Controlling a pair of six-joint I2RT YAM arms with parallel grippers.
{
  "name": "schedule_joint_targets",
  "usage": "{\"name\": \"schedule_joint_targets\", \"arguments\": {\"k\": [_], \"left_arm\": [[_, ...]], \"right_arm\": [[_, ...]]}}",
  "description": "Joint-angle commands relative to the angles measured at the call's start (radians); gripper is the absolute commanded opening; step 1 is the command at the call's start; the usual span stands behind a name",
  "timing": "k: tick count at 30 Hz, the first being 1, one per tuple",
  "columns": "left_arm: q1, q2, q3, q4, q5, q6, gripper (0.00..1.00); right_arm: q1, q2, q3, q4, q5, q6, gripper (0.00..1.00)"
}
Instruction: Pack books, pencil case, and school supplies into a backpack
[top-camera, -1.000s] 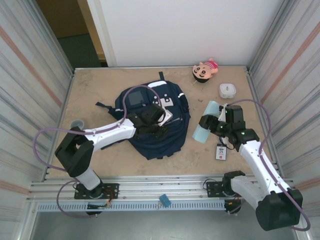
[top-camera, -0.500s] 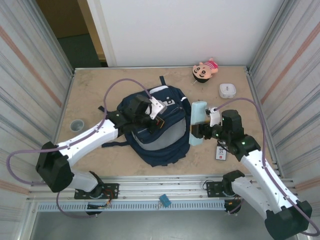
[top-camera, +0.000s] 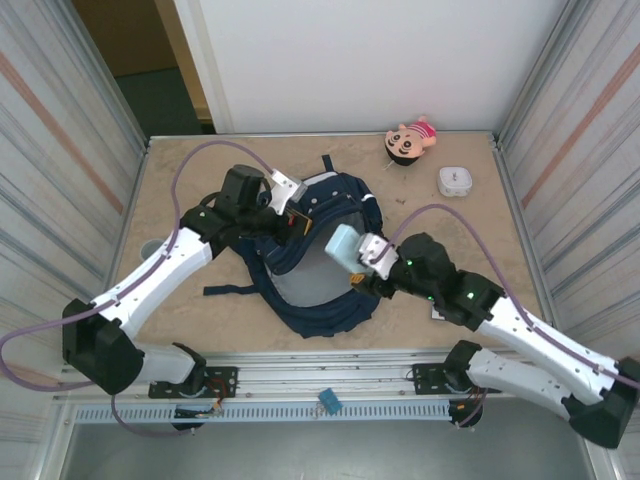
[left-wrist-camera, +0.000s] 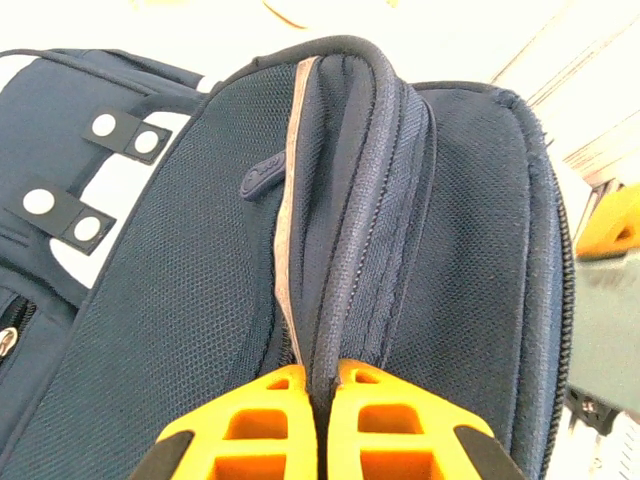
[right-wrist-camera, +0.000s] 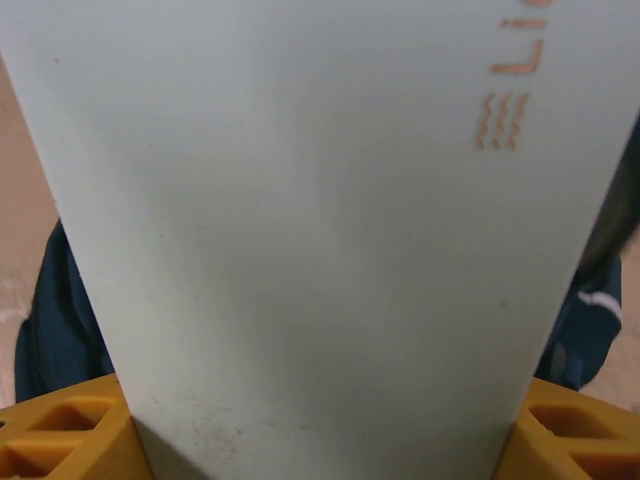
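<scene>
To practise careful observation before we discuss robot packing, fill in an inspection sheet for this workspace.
Surface: tan, mottled table top.
Job's things: large navy-blue fabric backpack mid-table, rim lifted, grey lining showing; long pale teal pencil case held over it.
Clutter: plush cartoon doll in pink and small white square box at the far right; grey round cup at the left edge.
Tools: left tool shut on the backpack's rim; right tool shut on the pencil case.
Cables: purple cable arching off each arm.
Surroundings: ribbed metal side walls, white back panel.
</scene>
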Motion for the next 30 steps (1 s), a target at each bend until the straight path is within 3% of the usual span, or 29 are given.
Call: {"name": "schedule_joint_targets", "arguments": {"k": [1, 5, 15, 20, 24, 30], "left_arm": [[0.014, -0.008, 0.087, 0.031, 0.092, 0.003, 0.0], [0.03, 0.004, 0.116, 0.009, 0.107, -0.003, 0.0], [0.056, 0.0, 0.16, -0.007, 0.141, 0.0, 0.0], [0.069, -0.012, 0.155, -0.006, 0.156, -0.009, 0.0], [0.073, -0.023, 0.145, 0.002, 0.156, -0.012, 0.0], [0.079, -0.029, 0.135, 0.005, 0.156, -0.012, 0.0]], "right_arm": [[0.101, 0.085, 0.075, 0.01, 0.218, -0.198, 0.49], [0.167, 0.235, 0.126, -0.008, 0.304, -0.312, 0.49], [0.191, 0.58, 0.214, 0.065, 0.437, -0.45, 0.48], [0.183, 0.664, 0.2, 0.166, 0.419, -0.47, 0.56], [0.16, 0.718, 0.209, 0.235, 0.487, -0.442, 0.65], [0.143, 0.664, 0.179, 0.247, 0.44, -0.349, 0.77]]}}
